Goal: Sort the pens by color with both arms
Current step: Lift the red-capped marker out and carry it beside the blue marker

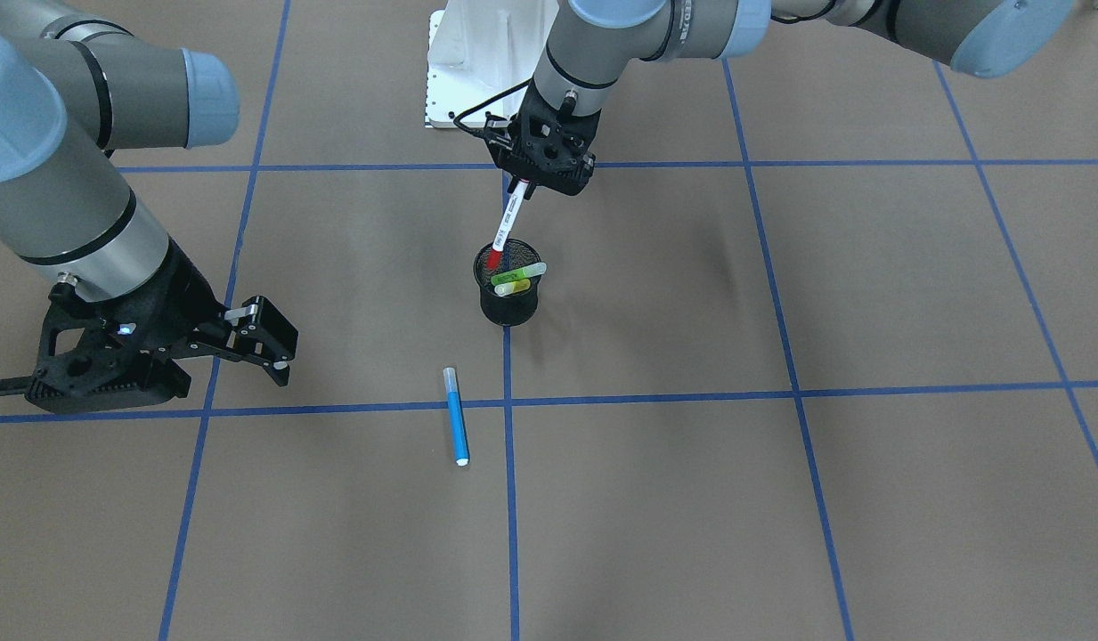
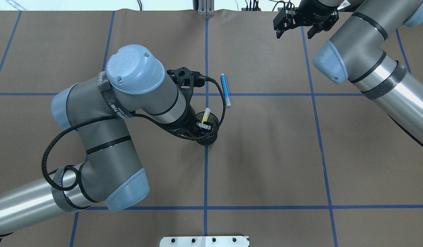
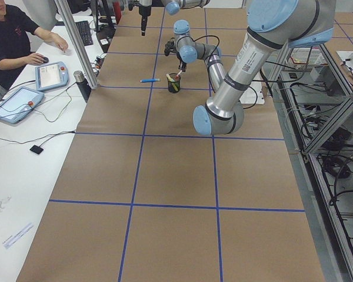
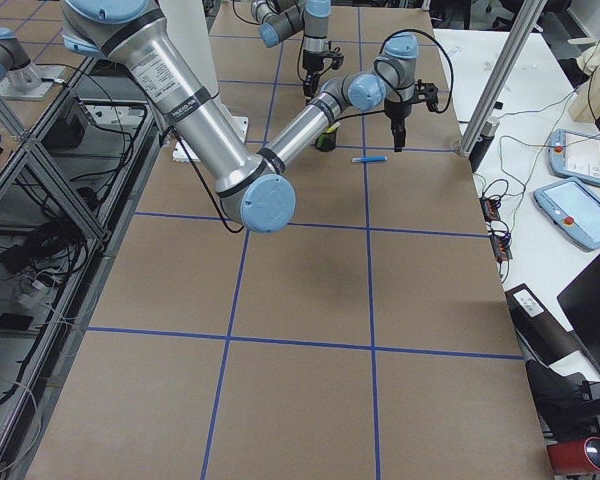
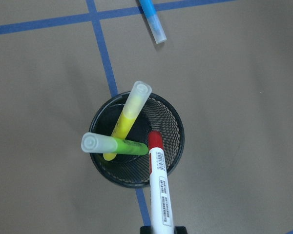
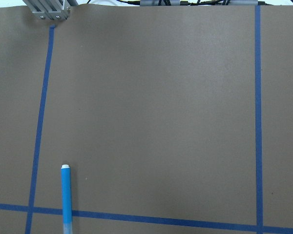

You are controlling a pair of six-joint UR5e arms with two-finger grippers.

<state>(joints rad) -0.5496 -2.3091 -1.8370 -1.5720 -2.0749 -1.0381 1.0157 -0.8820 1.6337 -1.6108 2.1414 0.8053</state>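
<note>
Our left pincer (image 1: 522, 184) grips the red-capped pen (image 1: 508, 223) tilted over the cup (image 1: 509, 307), likely to clear its rim; our right pincer (image 1: 265, 338) hangs open.

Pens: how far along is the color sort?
Looks done: slim blue pen lies flat outside the black mesh cup. In hand: left gripper, jaws shut on the white red-capped pen, cap at the cup's rim. Remaining: lime green pen and yellow pen lean in the cup; right gripper open, empty.
</note>
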